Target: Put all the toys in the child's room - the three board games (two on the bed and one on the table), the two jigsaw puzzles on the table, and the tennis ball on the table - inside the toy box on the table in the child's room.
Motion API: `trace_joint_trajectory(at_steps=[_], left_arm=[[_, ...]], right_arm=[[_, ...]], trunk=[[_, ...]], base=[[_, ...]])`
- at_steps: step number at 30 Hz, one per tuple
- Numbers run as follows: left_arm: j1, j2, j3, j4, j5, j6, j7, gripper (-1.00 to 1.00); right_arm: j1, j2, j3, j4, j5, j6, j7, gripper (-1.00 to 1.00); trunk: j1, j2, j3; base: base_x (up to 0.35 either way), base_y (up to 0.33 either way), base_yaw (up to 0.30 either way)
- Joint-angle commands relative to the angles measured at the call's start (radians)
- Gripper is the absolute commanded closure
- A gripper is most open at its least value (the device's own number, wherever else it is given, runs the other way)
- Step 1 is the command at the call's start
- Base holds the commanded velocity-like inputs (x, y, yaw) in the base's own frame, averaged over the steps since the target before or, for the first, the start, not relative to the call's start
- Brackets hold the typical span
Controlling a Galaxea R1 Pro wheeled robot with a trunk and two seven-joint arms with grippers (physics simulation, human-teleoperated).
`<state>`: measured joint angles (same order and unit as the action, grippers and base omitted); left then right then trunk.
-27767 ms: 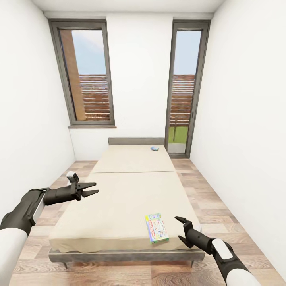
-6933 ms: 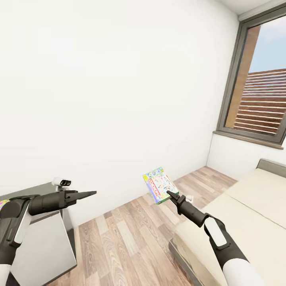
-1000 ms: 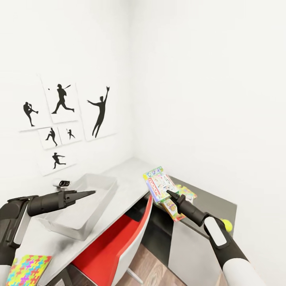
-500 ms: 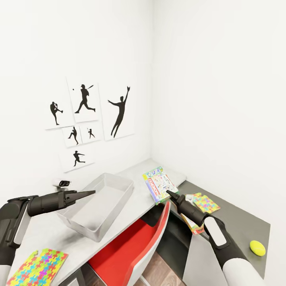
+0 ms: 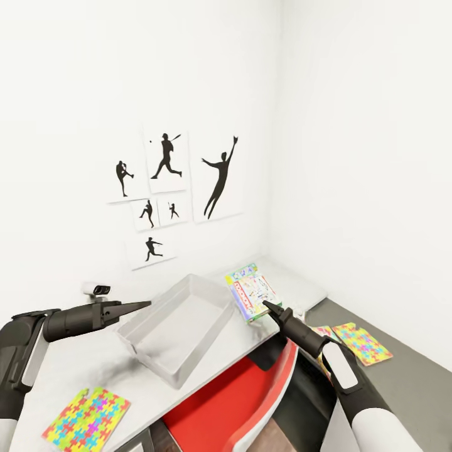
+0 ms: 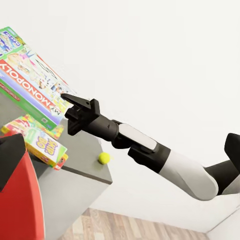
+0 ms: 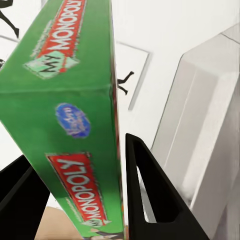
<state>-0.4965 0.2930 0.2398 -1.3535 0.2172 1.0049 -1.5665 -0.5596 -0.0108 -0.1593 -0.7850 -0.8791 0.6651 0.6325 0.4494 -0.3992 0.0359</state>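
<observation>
The flat multicolour Monopoly game box [image 5: 252, 292] is pinched edge-on in the right gripper [image 5: 271, 307], up in the air just beside the shallow light-grey toy box [image 5: 177, 327] on the pale grey desk [image 5: 69, 370]. Right wrist cam shows both black fingers [image 7: 150, 200] hugging its green side. Left gripper [image 5: 142, 306] looks open, holding nothing, near the tray. Left wrist cam catches a yellow-green tennis ball [image 6: 104, 158] on the dark grey cabinet [image 6: 70, 185].

I count two board games [image 5: 253, 292] [image 6: 39, 144], two jigsaw puzzles [image 5: 87, 420] [image 5: 361, 341], one tennis ball [image 6: 104, 158], one toy box [image 5: 176, 327], one red chair [image 5: 242, 402] and six baseball-player posters [image 5: 218, 177] on the far wall.
</observation>
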Motion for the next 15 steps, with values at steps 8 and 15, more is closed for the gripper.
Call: trace_joint_trajectory(at_steps=[8,15], left_arm=[[-0.001,0.003,0.001,0.001,-0.001,0.011,-0.004,-1.0],[-0.001,0.003,0.001,0.001,-0.001,0.011,-0.004,-1.0]], right_arm=[[0.0,0.001,-0.002,0.0,-0.008,0.008,0.0,1.0],[0.0,0.001,-0.002,0.0,-0.008,0.008,-0.001,1.0]], trunk=[[0.001,-0.001,0.0],[0.001,-0.001,0.0]], base=[[0.136,0.0,0.281],[0.157,-0.065,0.278]])
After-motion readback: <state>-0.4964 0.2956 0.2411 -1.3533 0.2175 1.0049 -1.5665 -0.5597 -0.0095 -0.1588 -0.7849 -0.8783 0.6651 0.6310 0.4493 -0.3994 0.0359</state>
